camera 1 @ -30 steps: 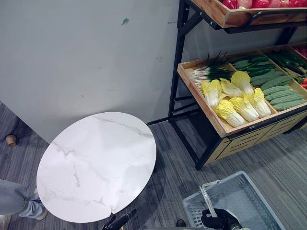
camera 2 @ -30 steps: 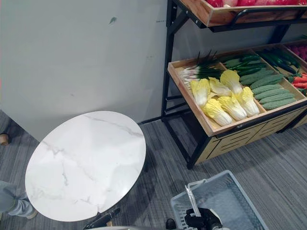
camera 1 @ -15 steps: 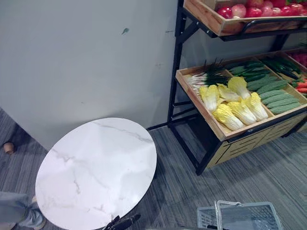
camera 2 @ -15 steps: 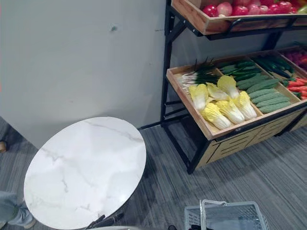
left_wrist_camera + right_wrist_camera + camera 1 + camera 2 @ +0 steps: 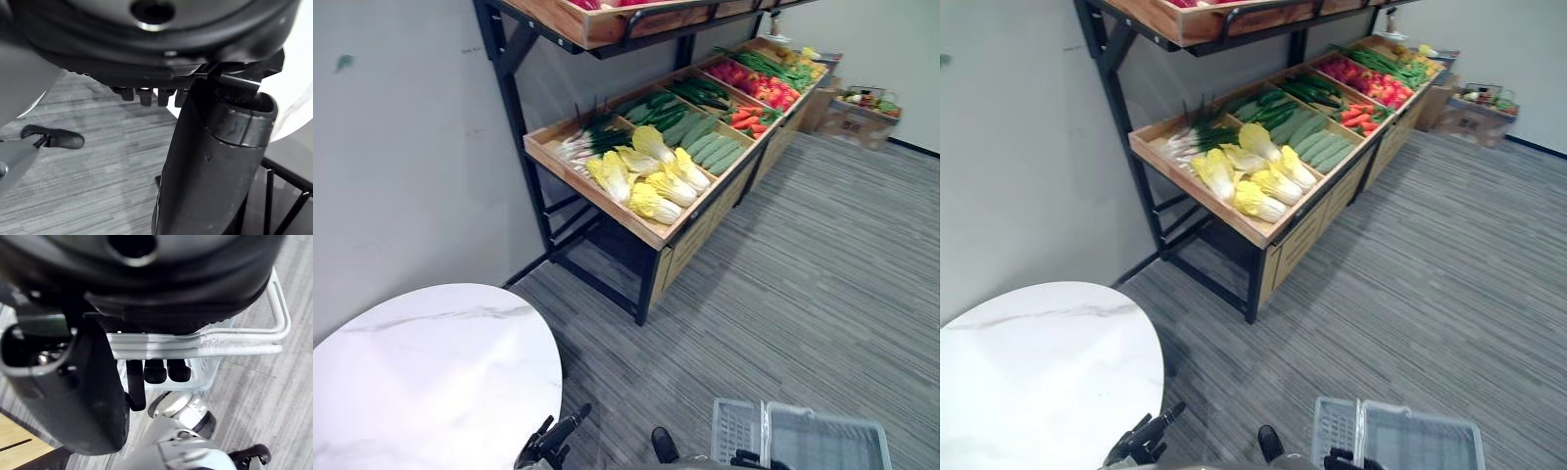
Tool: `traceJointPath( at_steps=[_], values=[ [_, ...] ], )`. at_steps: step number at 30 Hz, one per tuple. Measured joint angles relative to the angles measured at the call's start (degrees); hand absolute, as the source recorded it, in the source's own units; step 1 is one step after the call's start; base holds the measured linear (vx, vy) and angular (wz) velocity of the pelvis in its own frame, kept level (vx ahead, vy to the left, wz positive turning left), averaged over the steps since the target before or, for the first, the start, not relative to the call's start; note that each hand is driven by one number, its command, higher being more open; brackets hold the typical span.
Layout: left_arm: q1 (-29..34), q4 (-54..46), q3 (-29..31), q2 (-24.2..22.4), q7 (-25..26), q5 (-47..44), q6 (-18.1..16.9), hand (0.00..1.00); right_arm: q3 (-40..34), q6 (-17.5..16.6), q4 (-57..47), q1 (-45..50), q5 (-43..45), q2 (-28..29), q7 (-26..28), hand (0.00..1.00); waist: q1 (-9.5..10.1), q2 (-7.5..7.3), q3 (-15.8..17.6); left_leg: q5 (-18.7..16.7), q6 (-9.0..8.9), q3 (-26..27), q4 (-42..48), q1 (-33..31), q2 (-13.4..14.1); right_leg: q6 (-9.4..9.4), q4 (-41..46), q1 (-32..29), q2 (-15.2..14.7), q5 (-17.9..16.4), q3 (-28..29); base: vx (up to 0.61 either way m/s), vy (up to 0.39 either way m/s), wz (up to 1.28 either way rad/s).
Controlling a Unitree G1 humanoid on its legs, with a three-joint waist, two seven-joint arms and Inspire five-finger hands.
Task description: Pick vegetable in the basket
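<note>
Judging by the pale grey plastic mesh basket [image 5: 736, 431], you have all the picking ahead of you: it looks empty and sits low at the robot's right side, well apart from the produce. The right hand [image 5: 83, 396] has its fingers [image 5: 155, 371] curled round the basket's thin white wire handles [image 5: 234, 340]. The left hand [image 5: 548, 446] hangs with loose fingers, holding nothing, beside the round white marble-look table [image 5: 421, 372]. The vegetables lie in slanted wooden trays [image 5: 607, 208] on a black metal rack [image 5: 521, 127]: leafy yellow-white cabbages [image 5: 651, 186], knobbly green cucumbers [image 5: 710, 152], slim spring onions [image 5: 579, 147], orange carrots [image 5: 742, 117]. Grey ribbed carpet [image 5: 822, 274] lies between.
</note>
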Motion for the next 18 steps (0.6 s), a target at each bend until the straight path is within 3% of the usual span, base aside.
traceJointPath(
  at_steps=[2, 4, 6, 7, 8, 9, 10, 11, 12, 13, 14, 15, 16, 17, 18],
  values=[
    [0.15, 0.34, 0.07, -0.45, 0.19, 0.02, 0.0, 1.0, -0.45, 0.18, -0.16, 1.38, 1.54, 0.84, -0.3, 0.0, -0.47, 0.29, 0.32, 0.0, 0.0, 1.54, -1.11, 1.7, -0.01, 0.41, -0.21, 0.54, 0.25, 0.31, -0.3, 0.08, 0.075, -0.42],
    [0.13, 0.33, 0.3, -1.08, 0.45, 0.05, 0.02, 1.0, -0.58, 0.37, -0.18, 1.41, 1.96, 0.49, -0.62, 0.0, -0.65, 1.37, 1.13, 0.02, 0.02, 4.63, -2.16, 3.68, 0.76, -1.21, -0.2, 0.06, 0.82, 1.74, -6.41, 0.1, 0.057, -0.81],
    [0.07, 0.13, 2.76, -2.03, 0.95, 0.0, -0.04, 1.0, 0.23, 0.36, -2.1, 1.11, 1.28, 0.15, -0.68, 0.0, -0.1, 1.86, 2.15, 0.13, 0.13, 12.21, -2.3, 4.92, 1.23, -6.55, -0.71, -1.25, 1.73, 5.09, -23.05, 0.12, 0.033, -1.52],
    [0.37, 0.04, 3.0, -2.08, 1.21, -0.16, -0.46, 1.0, 0.85, 0.17, -2.34, 1.1, 1.14, 0.2, -0.63, 0.0, 0.16, 1.31, 2.32, 0.78, 1.26, 14.78, -2.13, 5.1, 0.57, -8.94, -2.18, -1.21, 2.17, 6.76, -26.11, 0.04, -0.026, -1.45],
    [0.44, -0.17, 3.11, -1.93, 1.26, -0.4, -0.78, 1.0, 1.66, 0.13, -2.3, 1.04, 1.05, 0.31, -0.63, 0.0, 0.5, 0.7, 2.3, 1.49, 2.47, 16.46, -2.03, 5.07, 0.26, -10.13, -3.83, -0.87, 2.22, 7.84, -27.38, 0.0, -0.068, -1.27],
    [0.53, -0.85, 3.5, -1.72, 1.18, -1.24, -1.2, 1.0, 2.24, 0.18, -2.25, 0.83, 0.85, -0.01, -0.54, 0.0, 0.45, 1.1, 2.48, 1.92, 3.23, 18.88, -2.43, 5.14, 0.59, -14.33, -2.17, -0.86, 2.1, 2.55, -34.08, 0.05, -0.103, -1.09],
    [0.12, -1.27, 3.87, -2.29, 1.22, -2.44, -1.98, 1.0, 1.78, 0.43, -1.94, 0.0, 0.9, -0.51, -0.56, 0.0, 0.47, 1.8, 3.1, 1.61, 2.68, 20.23, -2.96, 6.25, 1.33, -14.44, 6.86, -3.35, 0.57, -5.89, -41.68, 0.1, -0.053, -0.95],
    [-0.21, -1.28, 3.9, -2.44, 1.22, -3.52, -2.52, 1.0, 1.77, 0.27, -1.8, -0.38, 0.9, -1.5, -1.17, 0.0, 0.15, 2.08, 3.72, 1.0, 1.62, 21.94, -0.88, 6.91, 1.94, -15.44, 19.26, -5.57, -4.03, -11.01, -48.47, 0.19, -0.031, -0.86],
    [0.0, -1.42, 4.94, -1.95, 1.33, -4.45, -2.58, 1.0, 2.67, 0.2, -1.81, -0.43, 1.07, -1.88, -1.18, 0.0, 0.47, 0.56, 4.29, 0.6, 1.08, 22.23, 4.42, 6.21, 1.77, -14.74, 22.49, -5.34, -4.5, -10.78, -50.64, 0.12, 0.0, -0.91],
    [0.22, -1.11, 5.2, -1.76, 1.37, -4.59, -2.84, 1.0, 3.44, 0.1, -1.74, -0.91, 1.46, -1.64, -1.12, 0.0, 1.09, -0.84, 4.27, -0.39, 2.08, 21.18, 6.03, 5.41, 1.07, -14.44, 20.75, -4.87, -4.26, -10.15, -49.78, -0.03, -0.037, -1.59],
    [1.11, -0.07, 5.18, -1.31, 1.38, -4.56, -3.25, 1.0, 4.51, -1.09, -1.17, -2.97, 1.44, -1.75, -0.77, 0.0, 2.53, -0.96, 3.43, -0.85, 3.81, 18.23, 1.47, 2.48, -2.07, -8.94, 8.2, -0.96, -0.68, -7.22, -43.4, -0.19, -0.037, -1.95],
    [0.85, 0.07, 4.79, -2.71, 0.75, -4.36, -3.69, 1.0, 4.38, -1.46, -0.95, -5.43, 1.21, -2.79, -0.32, 0.0, 3.13, 2.14, 3.57, 3.01, 2.66, 20.7, -1.35, 0.59, 1.43, -12.24, 19.37, -1.14, -1.57, -14.6, -49.97, -0.18, -0.015, -1.72],
    [0.44, 0.01, 4.54, -2.8, 0.6, -4.35, -3.99, 1.0, 4.16, -1.15, -0.14, -6.21, 1.15, -2.29, -1.64, 0.0, 3.06, 1.74, 3.99, 3.13, 2.45, 21.75, -0.73, 0.27, 1.31, -10.48, 25.68, -0.38, -5.09, -18.93, -51.86, -0.05, -0.013, -1.02],
    [-0.21, -0.05, 4.47, -2.63, 0.73, -4.38, -4.42, 1.0, 4.38, -1.34, 0.95, -6.19, 0.8, -1.82, -1.47, 0.0, 3.23, 0.53, 4.53, 3.08, 2.31, 22.66, 0.62, 0.61, 0.8, -4.03, 22.32, 4.7, -9.1, -22.62, -52.12, 0.03, -0.001, -0.37],
    [-0.46, -0.09, 4.68, -2.04, 0.47, -4.38, -4.41, 1.0, 4.64, -1.26, 1.2, -6.28, 0.37, -1.3, -1.45, 0.0, 3.27, -0.3, 4.91, 3.08, 2.22, 23.41, 1.21, 0.36, 0.86, -5.07, 18.31, 6.14, -7.75, -22.95, -52.39, 0.03, -0.185, -0.54]
  ],
)
